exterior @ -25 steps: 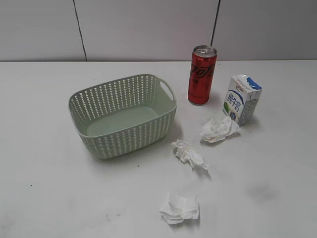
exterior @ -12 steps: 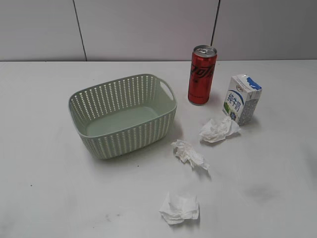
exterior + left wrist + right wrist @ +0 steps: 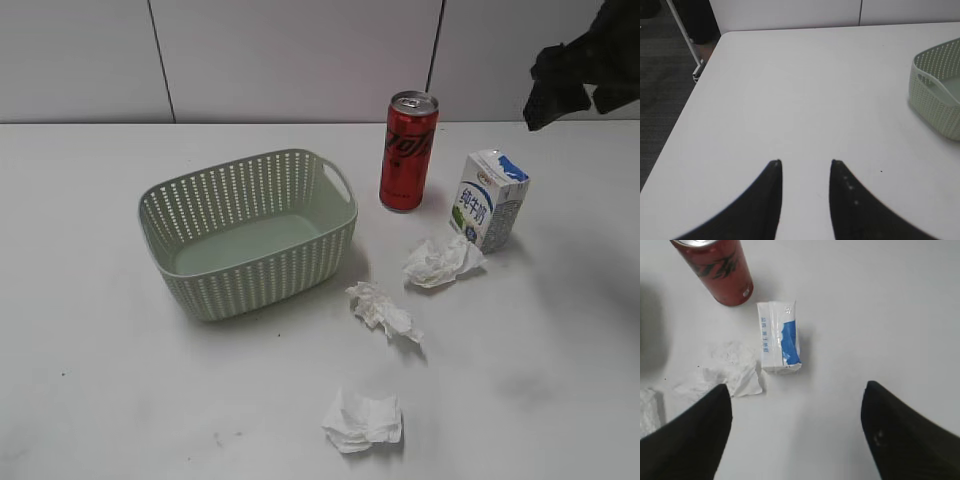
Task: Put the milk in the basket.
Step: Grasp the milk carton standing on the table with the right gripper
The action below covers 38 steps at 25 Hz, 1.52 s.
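Nearest the camera in the exterior view, a crumpled white tissue (image 3: 362, 420) lies at the bottom centre of the white table (image 3: 90, 400). A second wad (image 3: 382, 310) sits just above it, and a third (image 3: 440, 262) lies against the foot of the small white rectangular milk carton with a blue top corner (image 3: 489, 200), which stands upright at centre right. Just left of it and a little farther back stands the tall red soda can (image 3: 407, 151). The pale sage-green perforated plastic basket (image 3: 165, 205) sits empty at centre left, well apart from the carton.

The right gripper (image 3: 797, 432) hangs above the carton with its dark fingers spread wide; in the right wrist view the carton sits just left of centre, just beyond the fingertips and in line with the gap between them. The left gripper (image 3: 805, 165) idles over bare table at the far left, fingers a narrow gap apart and holding nothing.

The risks, as I judge them: descending without centring could tip the light carton; a wide finger could knock the close-standing can over, or pinch the tissue along with the carton.
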### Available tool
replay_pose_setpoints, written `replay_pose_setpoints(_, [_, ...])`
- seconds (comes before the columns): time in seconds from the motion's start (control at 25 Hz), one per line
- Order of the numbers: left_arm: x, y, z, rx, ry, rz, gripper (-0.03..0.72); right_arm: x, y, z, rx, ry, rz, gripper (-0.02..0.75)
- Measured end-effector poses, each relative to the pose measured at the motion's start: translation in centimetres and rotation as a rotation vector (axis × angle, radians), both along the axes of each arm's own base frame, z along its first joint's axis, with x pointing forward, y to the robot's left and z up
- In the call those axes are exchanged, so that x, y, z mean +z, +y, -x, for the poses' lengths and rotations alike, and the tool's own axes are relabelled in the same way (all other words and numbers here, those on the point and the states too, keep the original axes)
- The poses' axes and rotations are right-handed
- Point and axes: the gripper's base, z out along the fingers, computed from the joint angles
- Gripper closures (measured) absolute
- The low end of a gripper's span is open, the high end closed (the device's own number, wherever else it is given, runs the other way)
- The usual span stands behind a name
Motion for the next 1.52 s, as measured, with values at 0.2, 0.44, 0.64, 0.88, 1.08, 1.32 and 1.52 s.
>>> replay_pose_setpoints(0.2, [0.0,0.0,0.0,0.000,0.000,0.000,0.449,-1.4,0.9,-3.4,0.005,0.115,0.022,0.115])
replay_pose_setpoints(0.44, [0.0,0.0,0.0,0.000,0.000,0.000,0.449,-3.6,1.6,-6.0,0.015,0.182,0.029,0.120])
replay_pose_setpoints(0.64, [0.0,0.0,0.0,0.000,0.000,0.000,0.449,-5.8,1.8,-7.0,0.032,0.232,0.046,0.122])
replay_pose_setpoints(0.88, [0.0,0.0,0.0,0.000,0.000,0.000,0.449,-8.6,2.1,-7.7,0.045,0.290,0.053,0.126])
replay_pose_setpoints(1.08, [0.0,0.0,0.0,0.000,0.000,0.000,0.449,-10.6,2.3,-8.3,0.049,0.309,0.055,0.131])
replay_pose_setpoints(1.32, [0.0,0.0,0.0,0.000,0.000,0.000,0.449,-12.7,2.7,-9.1,0.067,0.311,0.034,0.134])
replay_pose_setpoints(1.52, [0.0,0.0,0.0,0.000,0.000,0.000,0.449,-14.4,2.7,-9.3,0.070,0.340,0.041,0.143])
